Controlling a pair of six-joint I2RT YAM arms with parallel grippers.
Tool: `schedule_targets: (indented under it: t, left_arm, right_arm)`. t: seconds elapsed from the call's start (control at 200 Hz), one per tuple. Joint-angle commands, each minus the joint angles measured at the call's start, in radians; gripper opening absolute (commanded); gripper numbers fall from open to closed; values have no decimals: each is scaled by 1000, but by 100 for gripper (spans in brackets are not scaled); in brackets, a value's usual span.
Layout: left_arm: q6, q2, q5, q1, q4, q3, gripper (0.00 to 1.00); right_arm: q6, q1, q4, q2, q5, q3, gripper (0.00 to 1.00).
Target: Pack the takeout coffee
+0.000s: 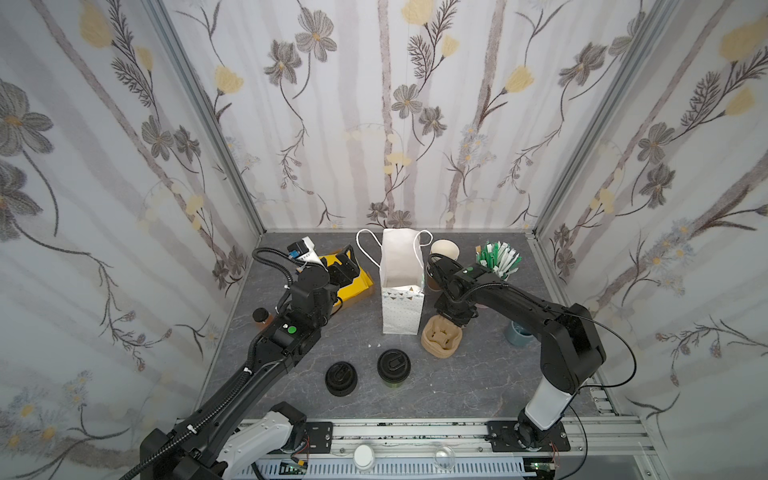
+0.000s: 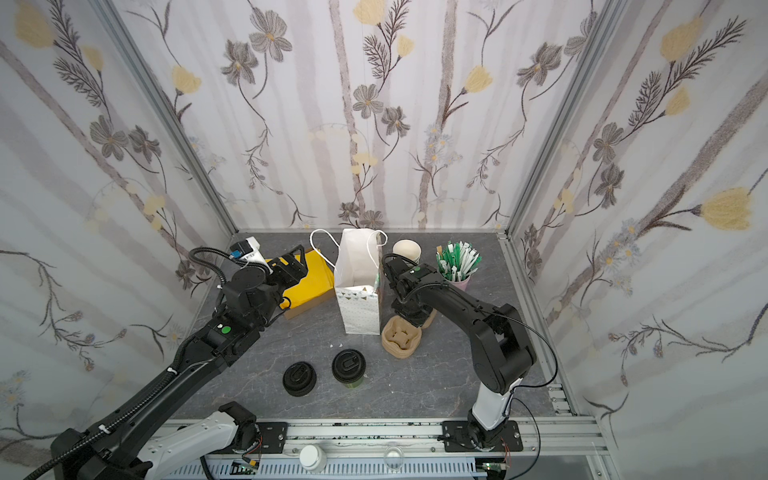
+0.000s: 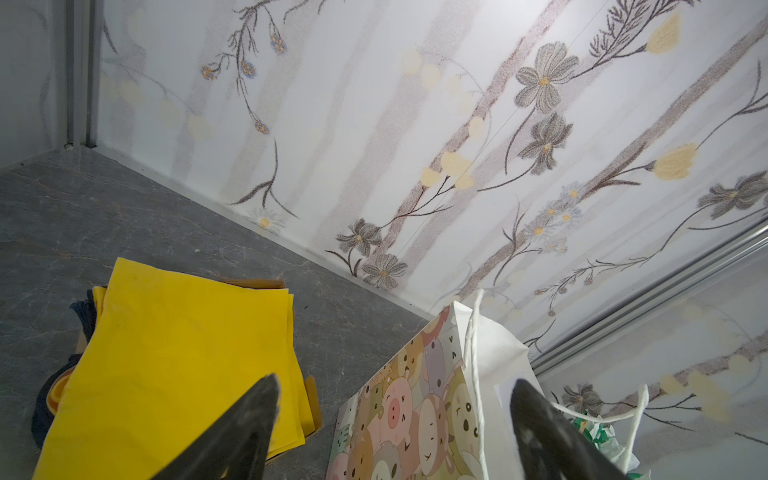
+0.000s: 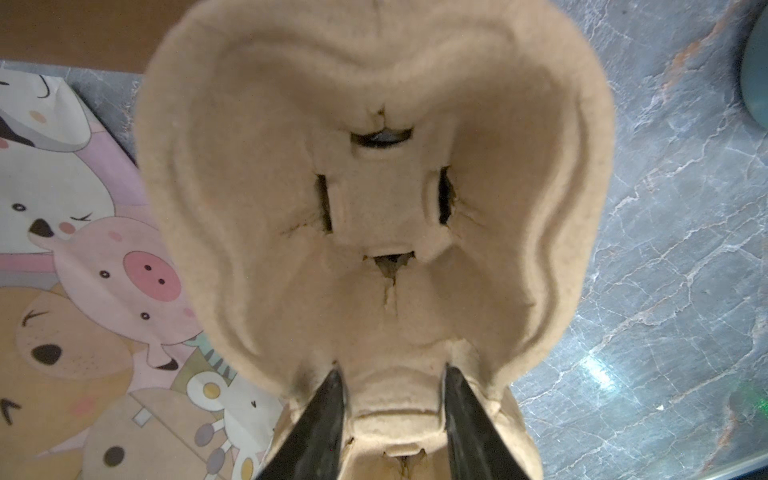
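The takeout coffee [image 1: 393, 368] [image 2: 348, 368], an olive cup with a black sip lid, stands upright at the front middle of the table, with neither gripper near it. A white paper bag [image 1: 402, 286] [image 2: 358, 286] [image 3: 415, 395] stands open behind it. Right of the bag lies a tan pulp cup carrier [image 1: 441, 341] [image 2: 401, 343] [image 4: 374, 187]. My right gripper [image 1: 451, 322] [image 4: 392, 370] is shut on the ridge between the carrier's two cup wells. The left gripper [image 1: 347, 266] [image 3: 395, 382] hangs open and empty, left of the bag's mouth.
A low stack of black lids [image 1: 340, 378] sits left of the coffee. Yellow cloth on a box [image 1: 357, 280] [image 3: 178, 353] lies under the left gripper. Lidless cups [image 1: 444, 249], a cup of sachets [image 1: 498, 259] and a grey-blue cup [image 1: 517, 334] stand at the right. A capped bottle [image 1: 262, 318] stands far left.
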Motion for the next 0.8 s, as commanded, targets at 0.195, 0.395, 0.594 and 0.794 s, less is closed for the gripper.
schedule_targets:
  t: [0.195,0.395,0.594,0.794]
  left_arm:
    - [-10,-17,-8,2,35,-11,88]
    - [-13,-25,-7,2,35,-19,88]
    - [-18,-25,-1,3,35,-20,88]
    - [-22,-28,1,2,34,-24,88]
  right_arm:
    - [-4,6,16,-5,5,-7,33]
    - [-14,9,1,-35,18,-11,32]
    - [-25,9,-22,-64,30,-7,32]
    - [-32,9,-45,-83,35,2,32]
